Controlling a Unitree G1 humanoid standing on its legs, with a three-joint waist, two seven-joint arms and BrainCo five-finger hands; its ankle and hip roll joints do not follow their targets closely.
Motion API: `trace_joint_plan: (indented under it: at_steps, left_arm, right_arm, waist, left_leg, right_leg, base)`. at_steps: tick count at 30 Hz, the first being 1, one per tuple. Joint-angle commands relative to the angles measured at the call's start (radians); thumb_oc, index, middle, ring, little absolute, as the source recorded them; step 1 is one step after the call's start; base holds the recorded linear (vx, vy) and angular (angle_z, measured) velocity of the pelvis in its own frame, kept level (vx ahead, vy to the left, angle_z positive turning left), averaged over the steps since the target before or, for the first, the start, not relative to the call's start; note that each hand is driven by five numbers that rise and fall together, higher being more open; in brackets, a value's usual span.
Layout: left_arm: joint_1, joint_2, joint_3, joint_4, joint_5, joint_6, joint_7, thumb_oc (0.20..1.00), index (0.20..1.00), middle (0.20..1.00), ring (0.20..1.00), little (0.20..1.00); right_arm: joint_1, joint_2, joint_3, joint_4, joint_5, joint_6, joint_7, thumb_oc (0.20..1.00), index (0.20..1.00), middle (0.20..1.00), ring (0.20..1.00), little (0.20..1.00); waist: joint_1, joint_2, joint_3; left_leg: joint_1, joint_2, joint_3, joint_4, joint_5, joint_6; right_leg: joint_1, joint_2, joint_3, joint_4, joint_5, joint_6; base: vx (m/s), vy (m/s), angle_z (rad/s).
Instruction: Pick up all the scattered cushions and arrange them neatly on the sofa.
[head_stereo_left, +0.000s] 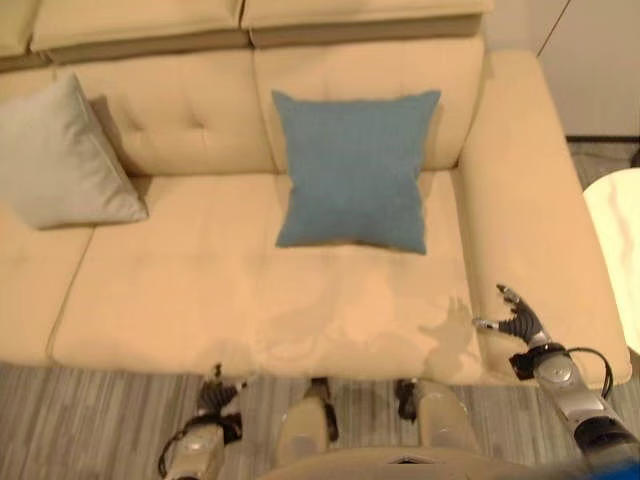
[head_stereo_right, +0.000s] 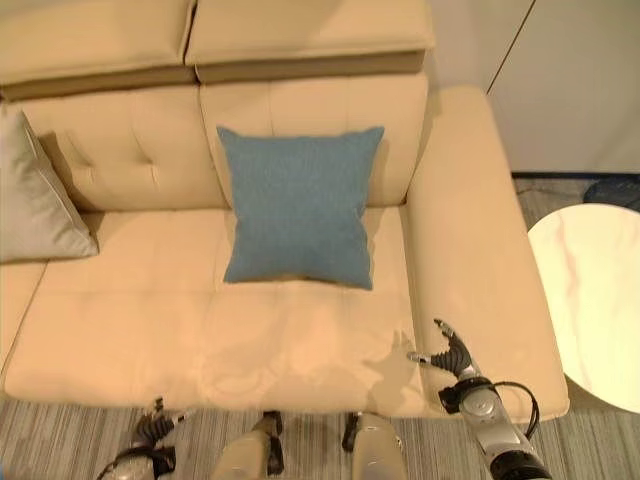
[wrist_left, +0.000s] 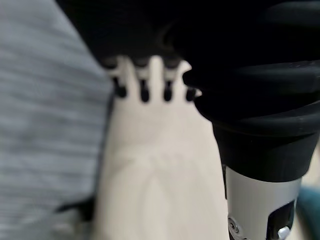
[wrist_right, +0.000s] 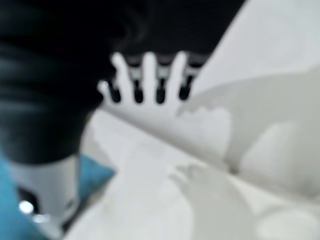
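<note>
A blue cushion (head_stereo_left: 352, 168) leans upright against the backrest of the cream sofa (head_stereo_left: 180, 290), on its right seat. A grey cushion (head_stereo_left: 62, 155) leans against the backrest further left. My right hand (head_stereo_left: 518, 322) hovers over the front of the sofa's right armrest, fingers spread and holding nothing. My left hand (head_stereo_left: 213, 398) hangs low by the sofa's front edge, over the floor, with straight fingers (wrist_left: 144, 90) and nothing in it.
A round white table (head_stereo_right: 590, 300) stands to the right of the sofa's armrest. A grey striped carpet (head_stereo_left: 90, 420) runs along the sofa's front.
</note>
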Motion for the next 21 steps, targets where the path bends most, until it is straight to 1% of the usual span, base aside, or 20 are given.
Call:
trace_joint_plan:
  at_steps: [1, 2, 3, 5, 6, 8, 9, 10, 11, 12, 13, 14, 15, 16, 17, 18, 19, 20, 21]
  left_arm:
    - [-0.029, 0.013, 0.051, 0.022, 0.067, 0.013, -0.019, 1.000, 1.000, 1.000, 1.000, 1.000]
    - [-0.022, 0.000, 0.064, 0.063, 0.072, 0.022, -0.031, 1.000, 1.000, 1.000, 1.000, 1.000]
    - [-0.022, 0.001, 0.065, 0.063, 0.072, 0.022, -0.031, 1.000, 1.000, 1.000, 1.000, 1.000]
    - [-0.021, -0.010, 0.063, 0.084, 0.095, 0.027, -0.038, 1.000, 1.000, 1.000, 1.000, 1.000]
    - [-0.015, -0.016, 0.059, 0.093, 0.110, 0.033, -0.054, 1.000, 1.000, 1.000, 1.000, 1.000]
    - [-0.020, -0.020, 0.054, 0.091, 0.113, 0.036, -0.053, 1.000, 1.000, 1.000, 1.000, 1.000]
    - [-0.023, -0.025, 0.034, 0.077, 0.121, 0.037, -0.057, 1.000, 1.000, 1.000, 1.000, 1.000]
    - [-0.028, -0.026, 0.032, 0.075, 0.119, 0.039, -0.056, 1.000, 1.000, 1.000, 1.000, 1.000]
    - [-0.028, -0.026, 0.032, 0.075, 0.119, 0.039, -0.056, 1.000, 1.000, 1.000, 1.000, 1.000]
    - [-0.044, -0.024, 0.020, 0.067, 0.126, 0.039, -0.053, 1.000, 1.000, 1.000, 1.000, 1.000]
    - [-0.050, -0.024, 0.014, 0.070, 0.132, 0.041, -0.054, 1.000, 1.000, 1.000, 1.000, 1.000]
    - [-0.055, -0.023, 0.008, 0.068, 0.137, 0.041, -0.055, 1.000, 1.000, 1.000, 1.000, 1.000]
    - [-0.061, -0.022, 0.001, 0.072, 0.149, 0.044, -0.057, 1.000, 1.000, 1.000, 1.000, 1.000]
    - [-0.065, -0.015, -0.002, 0.080, 0.165, 0.045, -0.062, 1.000, 1.000, 1.000, 1.000, 1.000]
    - [-0.070, -0.010, -0.008, 0.089, 0.181, 0.048, -0.071, 1.000, 1.000, 1.000, 1.000, 1.000]
    - [-0.071, -0.009, -0.007, 0.089, 0.181, 0.048, -0.071, 1.000, 1.000, 1.000, 1.000, 1.000]
    - [-0.077, -0.003, -0.016, 0.100, 0.193, 0.050, -0.075, 1.000, 1.000, 1.000, 1.000, 1.000]
    - [-0.076, 0.001, -0.020, 0.108, 0.202, 0.051, -0.077, 1.000, 1.000, 1.000, 1.000, 1.000]
    - [-0.073, 0.000, -0.020, 0.114, 0.205, 0.055, -0.077, 1.000, 1.000, 1.000, 1.000, 1.000]
  right_arm:
    - [-0.059, 0.023, -0.005, 0.021, -0.047, -0.008, 0.006, 1.000, 1.000, 1.000, 1.000, 1.000]
    - [-0.056, 0.042, 0.000, 0.108, -0.067, 0.006, 0.016, 1.000, 1.000, 1.000, 1.000, 1.000]
    - [-0.057, 0.043, 0.000, 0.108, -0.067, 0.006, 0.016, 1.000, 1.000, 1.000, 1.000, 1.000]
    - [-0.053, 0.055, 0.004, 0.153, -0.085, 0.022, 0.028, 1.000, 1.000, 1.000, 1.000, 1.000]
    - [-0.044, 0.070, -0.001, 0.208, -0.091, 0.032, 0.035, 1.000, 1.000, 1.000, 1.000, 1.000]
    - [-0.040, 0.075, -0.007, 0.224, -0.090, 0.037, 0.038, 1.000, 1.000, 1.000, 1.000, 1.000]
    - [-0.039, 0.081, -0.006, 0.265, -0.099, 0.049, 0.041, 1.000, 1.000, 1.000, 1.000, 1.000]
    - [-0.041, 0.087, -0.010, 0.279, -0.099, 0.056, 0.039, 1.000, 1.000, 1.000, 1.000, 1.000]
    - [-0.041, 0.087, -0.011, 0.279, -0.099, 0.056, 0.039, 1.000, 1.000, 1.000, 1.000, 1.000]
    - [-0.045, 0.099, -0.008, 0.294, -0.103, 0.064, 0.042, 1.000, 1.000, 1.000, 1.000, 1.000]
    - [-0.050, 0.104, -0.005, 0.299, -0.108, 0.069, 0.045, 1.000, 1.000, 1.000, 1.000, 1.000]
    - [-0.055, 0.109, 0.001, 0.299, -0.113, 0.072, 0.046, 1.000, 1.000, 1.000, 1.000, 1.000]
    - [-0.059, 0.118, 0.002, 0.302, -0.113, 0.075, 0.047, 1.000, 1.000, 1.000, 1.000, 1.000]
    - [-0.061, 0.125, 0.007, 0.308, -0.116, 0.078, 0.053, 1.000, 1.000, 1.000, 1.000, 1.000]
    - [-0.062, 0.129, 0.008, 0.310, -0.115, 0.081, 0.053, 1.000, 1.000, 1.000, 1.000, 1.000]
    - [-0.063, 0.130, 0.008, 0.310, -0.115, 0.081, 0.053, 1.000, 1.000, 1.000, 1.000, 1.000]
    - [-0.062, 0.135, 0.006, 0.316, -0.108, 0.082, 0.054, 1.000, 1.000, 1.000, 1.000, 1.000]
    - [-0.058, 0.139, 0.005, 0.321, -0.103, 0.084, 0.056, 1.000, 1.000, 1.000, 1.000, 1.000]
    - [-0.051, 0.140, 0.004, 0.326, -0.104, 0.083, 0.055, 1.000, 1.000, 1.000, 1.000, 1.000]
  waist:
    - [-0.009, -0.068, 0.038]
    - [-0.015, -0.064, 0.009]
    - [-0.017, -0.066, 0.008]
    - [-0.021, -0.055, -0.016]
    - [-0.030, -0.044, -0.028]
    - [-0.035, -0.040, -0.028]
    - [-0.042, -0.042, -0.025]
    - [-0.042, -0.047, -0.019]
    - [-0.042, -0.047, -0.018]
    - [-0.043, -0.068, -0.002]
    - [-0.042, -0.079, 0.007]
    - [-0.039, -0.086, 0.016]
    - [-0.041, -0.090, 0.023]
    - [-0.046, -0.092, 0.030]
    - [-0.048, -0.090, 0.037]
    - [-0.049, -0.092, 0.035]
    - [-0.053, -0.091, 0.038]
    - [-0.046, -0.088, 0.035]
    - [-0.033, -0.083, 0.030]
  left_leg:
    - [0.184, -0.111, 0.011, 0.130, -0.003, -0.041]
    - [0.245, -0.131, -0.001, 0.146, -0.019, -0.040]
    - [0.242, -0.134, -0.002, 0.144, -0.016, -0.039]
    - [0.293, -0.157, -0.026, 0.142, -0.020, -0.042]
    - [0.335, -0.166, -0.031, 0.128, -0.023, -0.039]
    - [0.355, -0.164, -0.026, 0.116, -0.028, -0.035]
    - [0.360, -0.173, -0.013, 0.072, -0.068, -0.007]
    - [0.363, -0.185, -0.019, 0.059, -0.081, 0.005]
    - [0.363, -0.185, -0.019, 0.059, -0.081, 0.005]
    - [0.364, -0.210, -0.016, 0.030, -0.132, 0.037]
    - [0.359, -0.224, -0.017, 0.027, -0.147, 0.053]
    - [0.355, -0.231, -0.024, 0.023, -0.150, 0.064]
    - [0.348, -0.229, -0.018, 0.017, -0.143, 0.069]
    - [0.341, -0.222, -0.018, 0.017, -0.134, 0.073]
    - [0.336, -0.214, -0.017, 0.020, -0.130, 0.077]
    - [0.333, -0.216, -0.017, 0.020, -0.128, 0.078]
    - [0.323, -0.210, -0.021, 0.021, -0.118, 0.085]
    - [0.312, -0.202, -0.013, 0.023, -0.110, 0.092]
    - [0.304, -0.195, -0.004, 0.025, -0.105, 0.097]
  right_leg:
    - [0.121, 0.015, 0.043, -0.142, 0.089, 0.131]
    - [0.125, 0.023, 0.039, -0.153, 0.109, 0.134]
    - [0.122, 0.021, 0.038, -0.153, 0.109, 0.134]
    - [0.123, 0.027, 0.030, -0.152, 0.123, 0.139]
    - [0.118, 0.031, 0.028, -0.145, 0.130, 0.140]
    - [0.115, 0.030, 0.021, -0.138, 0.133, 0.143]
    - [0.102, 0.015, 0.019, -0.117, 0.149, 0.157]
    - [0.091, 0.006, 0.024, -0.108, 0.164, 0.167]
    - [0.091, 0.006, 0.024, -0.108, 0.164, 0.167]
    - [0.055, -0.026, 0.041, -0.090, 0.214, 0.201]
    - [0.036, -0.044, 0.059, -0.082, 0.246, 0.221]
    - [0.021, -0.059, 0.065, -0.074, 0.265, 0.236]
    - [0.000, -0.071, 0.084, -0.060, 0.276, 0.246]
    - [-0.016, -0.076, 0.126, -0.044, 0.280, 0.250]
    - [-0.023, -0.070, 0.180, -0.027, 0.270, 0.250]
    - [-0.026, -0.072, 0.181, -0.027, 0.272, 0.250]
    - [-0.019, -0.058, 0.225, 0.002, 0.238, 0.240]
    - [-0.008, -0.053, 0.213, 0.046, 0.200, 0.222]
    - [0.013, -0.055, 0.179, 0.084, 0.163, 0.205]
  base:
    - [-0.09, 0.037, 0.15]
    - [-0.09, 0.039, 0.10]
    - [-0.07, 0.047, 0.14]
    - [-0.09, 0.075, 0.12]
    - [-0.17, 0.122, 0.15]
    - [-0.16, 0.096, 0.17]
    - [-0.22, 0.125, 0.17]
    - [-0.22, 0.125, 0.12]
    - [-0.28, 0.166, 0.07]
    - [-0.29, 0.160, 0.00]
    - [-0.40, 0.198, -0.09]
    - [-0.34, 0.117, -0.17]
    - [-0.32, 0.061, -0.34]
    - [-0.31, 0.042, -0.40]
    - [-0.19, 0.020, -0.46]
    - [-0.23, 0.048, -0.26]
    - [-0.25, 0.054, -0.13]
    - [-0.33, 0.079, 0.00]
    - [-0.33, 0.074, -0.09]
